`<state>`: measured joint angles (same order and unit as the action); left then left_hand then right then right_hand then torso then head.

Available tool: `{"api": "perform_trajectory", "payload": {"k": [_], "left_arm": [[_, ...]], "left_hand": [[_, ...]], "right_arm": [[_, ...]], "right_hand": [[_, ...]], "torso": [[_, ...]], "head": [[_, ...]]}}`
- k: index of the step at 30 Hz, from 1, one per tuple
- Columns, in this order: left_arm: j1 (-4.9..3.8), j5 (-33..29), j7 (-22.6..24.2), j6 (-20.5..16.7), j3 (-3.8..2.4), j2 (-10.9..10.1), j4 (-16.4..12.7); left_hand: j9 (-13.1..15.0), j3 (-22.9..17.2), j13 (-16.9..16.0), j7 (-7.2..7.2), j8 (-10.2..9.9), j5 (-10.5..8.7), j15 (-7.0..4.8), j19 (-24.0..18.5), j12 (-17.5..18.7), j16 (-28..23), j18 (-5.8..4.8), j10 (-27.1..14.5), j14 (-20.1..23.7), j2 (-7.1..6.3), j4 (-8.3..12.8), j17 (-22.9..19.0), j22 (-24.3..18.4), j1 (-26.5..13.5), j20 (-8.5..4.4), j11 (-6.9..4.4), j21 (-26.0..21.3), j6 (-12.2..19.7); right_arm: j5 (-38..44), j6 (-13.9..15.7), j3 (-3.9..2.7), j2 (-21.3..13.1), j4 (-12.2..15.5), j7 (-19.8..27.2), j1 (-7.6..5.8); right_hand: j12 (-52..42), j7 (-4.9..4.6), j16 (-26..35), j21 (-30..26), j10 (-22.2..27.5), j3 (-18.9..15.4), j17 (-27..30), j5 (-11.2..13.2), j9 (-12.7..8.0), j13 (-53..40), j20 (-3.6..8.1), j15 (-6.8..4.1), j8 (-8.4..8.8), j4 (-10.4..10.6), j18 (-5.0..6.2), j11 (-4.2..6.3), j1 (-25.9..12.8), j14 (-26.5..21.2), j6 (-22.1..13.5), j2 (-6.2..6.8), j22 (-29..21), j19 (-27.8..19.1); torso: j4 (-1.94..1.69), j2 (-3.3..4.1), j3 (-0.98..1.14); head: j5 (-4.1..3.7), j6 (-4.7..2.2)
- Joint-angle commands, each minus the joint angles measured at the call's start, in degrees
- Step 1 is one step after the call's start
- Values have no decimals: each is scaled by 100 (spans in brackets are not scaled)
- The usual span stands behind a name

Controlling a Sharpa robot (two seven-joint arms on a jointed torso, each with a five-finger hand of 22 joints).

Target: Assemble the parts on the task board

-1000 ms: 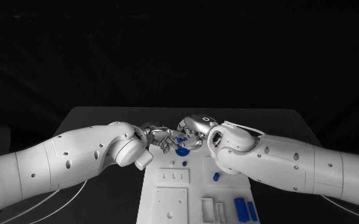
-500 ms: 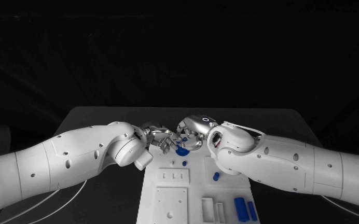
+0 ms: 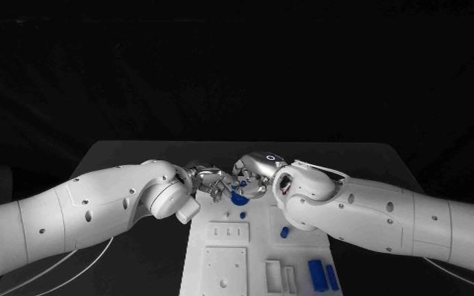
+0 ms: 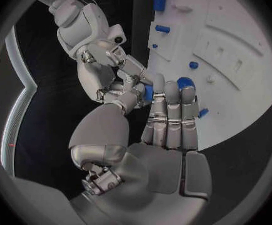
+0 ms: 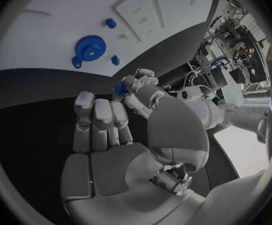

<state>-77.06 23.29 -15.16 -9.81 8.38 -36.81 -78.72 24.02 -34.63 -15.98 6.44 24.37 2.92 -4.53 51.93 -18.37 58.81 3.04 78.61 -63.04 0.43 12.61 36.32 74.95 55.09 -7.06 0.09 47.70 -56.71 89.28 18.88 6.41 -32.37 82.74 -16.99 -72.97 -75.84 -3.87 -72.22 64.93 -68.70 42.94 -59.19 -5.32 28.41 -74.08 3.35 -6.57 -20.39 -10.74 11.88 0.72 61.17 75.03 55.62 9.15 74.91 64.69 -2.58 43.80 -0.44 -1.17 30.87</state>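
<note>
Silver fingers meet over the far end of the white rectangular task board (image 3: pixel 222 255) on the black table (image 3: pixel 129 155). From the left, the robot's left hand (image 3: pixel 207 181) reaches toward the centre, its long fingers held straight and side by side while thumb and fingertip pinch a small blue plastic part (image 4: pixel 148 91). The right hand (image 3: pixel 254 171) closes in from the other side, its fingertips touching the same small piece; in the right wrist view that piece (image 5: pixel 120 87) sits between the two hands' fingertips, while the right hand's remaining fingers are held nearly straight, side by side. Which hand carries the weight cannot be told. Just beneath the meeting hands, a round blue toothed gear (image 3: pixel 239 200) lies flat on the board's far end, with two smaller blue studs near it in the right wrist view. Further right and nearer the robot, a short blue peg (image 3: pixel 284 232) stands by the right forearm, and two blue cylinders (image 3: pixel 323 275) lie side by side at the board's near right corner.
</note>
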Motion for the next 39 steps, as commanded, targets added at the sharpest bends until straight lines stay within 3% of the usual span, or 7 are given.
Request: {"api": "perform_trajectory", "payload": {"k": [1,7,19,22,24,29,39], "left_arm": [[-15,-6,99,63,-15,3,-7],[-15,122,55,69,-13,3,-20],[-13,365,76,62,-12,-9,-20],[-13,415,89,22,-12,-5,-4],[-12,481,89,27,-12,-9,5],[-9,647,76,80,-10,-23,2],[2,1021,11,20,1,-56,-15]], "left_hand": [[339,-9,-53,-162,44,-14,-32,49,-74,70,6,44,-29,-1,-48,29,16,-61,-303,-18,49,-214],[476,19,-196,-216,109,-14,-108,112,-285,279,11,89,-91,60,-173,109,54,-221,-359,-84,173,-334],[618,-24,-352,-276,135,-11,-210,166,-511,495,30,118,-145,151,-88,173,89,-278,-449,-157,335,-449],[650,-46,-387,-292,136,-6,-236,185,-565,538,31,133,-175,151,-46,176,90,-277,-469,-177,377,-487],[664,-58,-401,-298,132,-4,-246,191,-586,554,30,136,-186,151,-29,174,88,-278,-478,-185,394,-501],[689,-93,-425,-310,120,4,-265,191,-624,583,28,140,-206,141,17,170,86,-264,-495,-198,424,-527],[774,-161,-563,-354,49,16,-384,357,-883,824,45,284,-396,7,126,198,102,-214,-603,-294,669,-632]], "right_arm": [[50,-140,11,-5,11,0,18],[48,-70,11,-16,49,-44,20],[-97,252,12,-99,11,-50,20],[-195,373,12,-169,36,26,28],[-260,498,13,-224,51,45,34],[-484,810,13,-452,79,169,36],[-1015,995,-1,-1040,66,383,37]], "right_hand": [[19,-168,20,20,13,-8,-4,-36,12,-2,38,-46,-15,23,312,9,-44,12,204,9,97,-7],[38,-169,25,17,35,-29,-4,-22,19,15,36,-46,-10,46,312,9,-84,12,200,42,95,-5],[462,-294,84,-54,582,-43,13,209,-31,403,42,57,243,480,312,-105,-289,14,-187,584,65,25],[696,-389,135,-98,888,-347,29,131,-103,610,16,147,416,546,312,-205,-550,-22,-486,774,64,-36],[725,-433,169,-136,924,-608,39,-61,-128,629,3,192,474,520,312,-242,-689,-43,-589,770,63,-87],[780,-513,257,-243,997,-888,71,-204,-184,676,-8,265,588,560,312,-317,-816,-80,-790,772,31,-153],[796,-520,332,-332,1016,-1022,93,-571,-193,734,-17,272,589,676,312,-325,-815,-78,-802,738,7,-156]], "torso": [[-6,0,0],[-6,-2,-2],[-2,0,4],[-3,1,5],[-3,2,2],[0,1,6],[1,0,6]], "head": [[-5,8],[-10,12],[-6,23],[-20,30],[-28,16],[-25,28],[4,80]]}}
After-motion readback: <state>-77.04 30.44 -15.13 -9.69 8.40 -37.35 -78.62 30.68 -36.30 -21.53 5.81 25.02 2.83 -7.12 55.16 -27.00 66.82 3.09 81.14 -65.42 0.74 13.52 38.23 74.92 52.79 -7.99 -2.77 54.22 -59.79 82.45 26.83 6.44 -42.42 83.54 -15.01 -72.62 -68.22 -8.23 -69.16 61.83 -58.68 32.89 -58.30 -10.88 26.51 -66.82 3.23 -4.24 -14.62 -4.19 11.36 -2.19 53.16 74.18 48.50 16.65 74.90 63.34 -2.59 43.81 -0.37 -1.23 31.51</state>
